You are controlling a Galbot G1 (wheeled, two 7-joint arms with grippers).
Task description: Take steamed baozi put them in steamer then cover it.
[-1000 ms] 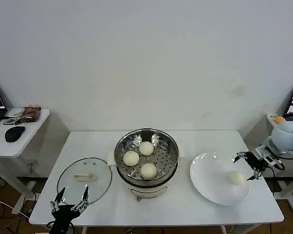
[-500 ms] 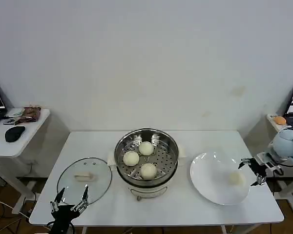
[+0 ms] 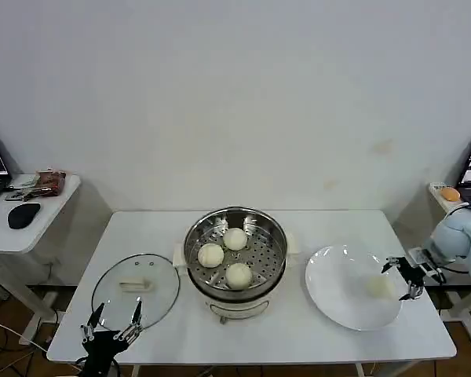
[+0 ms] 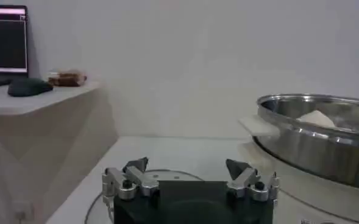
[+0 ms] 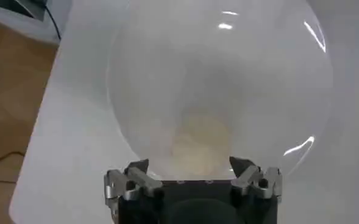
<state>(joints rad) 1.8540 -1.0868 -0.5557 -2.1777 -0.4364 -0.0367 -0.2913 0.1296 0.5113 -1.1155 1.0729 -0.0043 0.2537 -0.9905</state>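
The steel steamer (image 3: 235,275) stands mid-table with three baozi (image 3: 238,275) on its perforated tray; its rim (image 4: 313,131) shows in the left wrist view. One more baozi (image 3: 376,287) lies on the white plate (image 3: 334,302) at the right. My right gripper (image 3: 404,276) hovers open just right of that bun, which sits ahead of the spread jaws in the right wrist view (image 5: 197,143). The glass cover (image 3: 136,289) lies flat left of the steamer. My left gripper (image 3: 112,322) is parked open at the table's front-left edge, by the cover (image 4: 167,179).
A side desk (image 3: 27,228) with a mouse and small items stands at the left. Another stand (image 3: 447,192) with an orange object is at the right. The table's front edge runs close to my left gripper, and its right edge close to my right one.
My right gripper has come down and shifted slightly, still just right of the plate's bun at the plate's right rim. The left arm has stayed still.
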